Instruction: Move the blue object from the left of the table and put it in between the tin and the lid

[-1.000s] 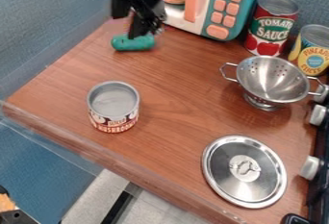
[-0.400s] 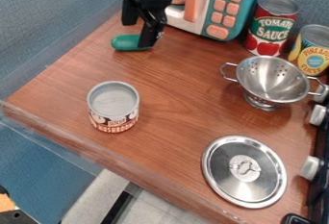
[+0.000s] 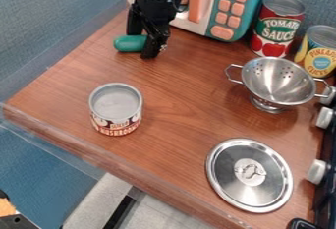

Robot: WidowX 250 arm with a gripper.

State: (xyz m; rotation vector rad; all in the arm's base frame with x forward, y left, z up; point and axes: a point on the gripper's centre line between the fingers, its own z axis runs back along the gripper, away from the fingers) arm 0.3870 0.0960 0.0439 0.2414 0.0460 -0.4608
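Observation:
The black gripper (image 3: 142,43) hangs low at the table's back left, its fingers apart. One finger is in front of the right part of a green-teal cylindrical object (image 3: 128,43), hiding that end; the other finger is behind it. The object lies on its side on the table. A mushroom tin (image 3: 117,109) stands upright at the left middle of the table. The round metal lid (image 3: 249,175) lies flat near the front right, its handle up.
A toy microwave (image 3: 226,9) stands right behind the gripper. At the right are a metal colander (image 3: 278,83), a tomato sauce can (image 3: 276,25), a pineapple can (image 3: 320,51) and white stove knobs (image 3: 317,171). The wooden table's front edge (image 3: 118,166) runs diagonally.
The gripper has come down and slightly to the right, its fingers now lower around the green-teal object. The object, tin and lid have kept their places.

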